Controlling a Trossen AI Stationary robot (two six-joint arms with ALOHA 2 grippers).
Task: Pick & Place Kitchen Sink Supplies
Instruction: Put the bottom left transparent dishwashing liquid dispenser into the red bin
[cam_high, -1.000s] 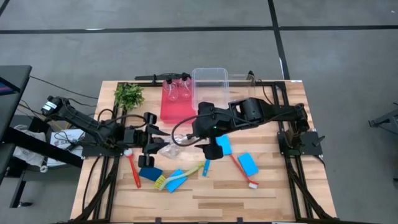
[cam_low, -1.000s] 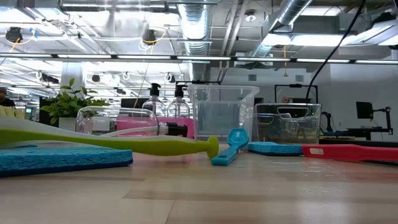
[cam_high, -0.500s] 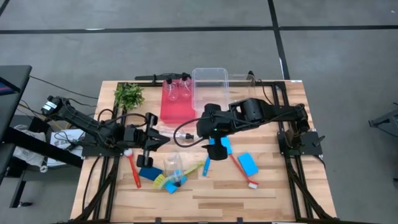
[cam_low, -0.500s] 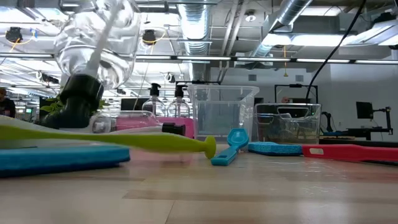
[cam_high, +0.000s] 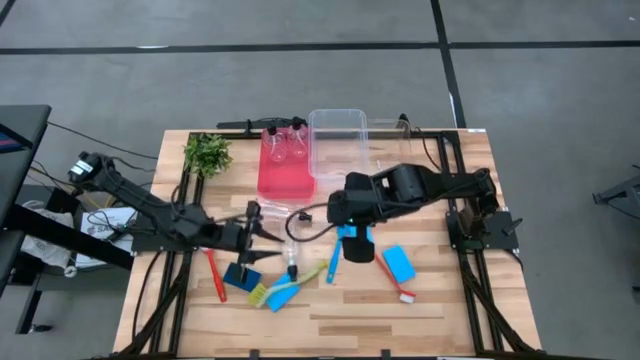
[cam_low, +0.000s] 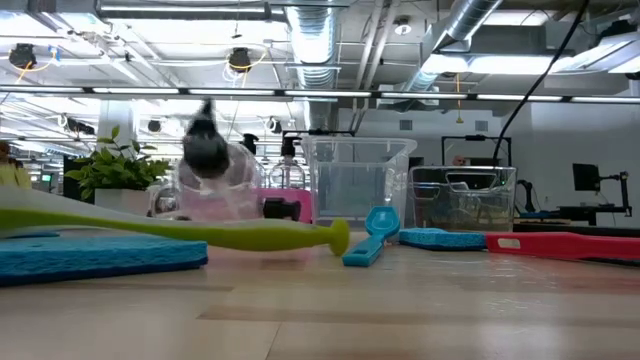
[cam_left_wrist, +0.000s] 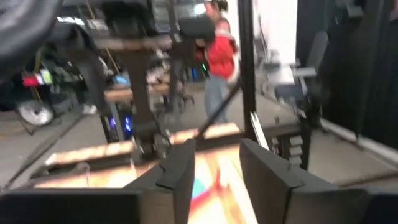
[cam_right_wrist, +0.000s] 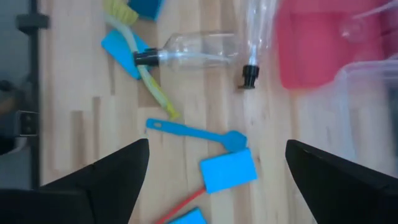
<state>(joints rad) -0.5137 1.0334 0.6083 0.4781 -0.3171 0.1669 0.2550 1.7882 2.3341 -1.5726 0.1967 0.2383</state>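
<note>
A small clear plastic bottle lies on its side on the bench near the middle, black cap toward the near edge, just beside the yellow-green brush and free of both arms; the right wrist view shows a second clear bottle close by, nearer the red tray. The left gripper sits low just left of the lying bottle, and its fingers stand partly spread with nothing between them. The right gripper hangs above the blue sponge and blue brush, its fingers spread wide and empty. The bottle looks empty, so likely very light, thin-walled and slick; being round, it may roll or skid away at a touch. A hold across the middle of the body, square to its long axis, seems safest, with a gentle squeeze so the wall does not buckle; the harder neck just behind the cap looks like a firmer second choice
</note>
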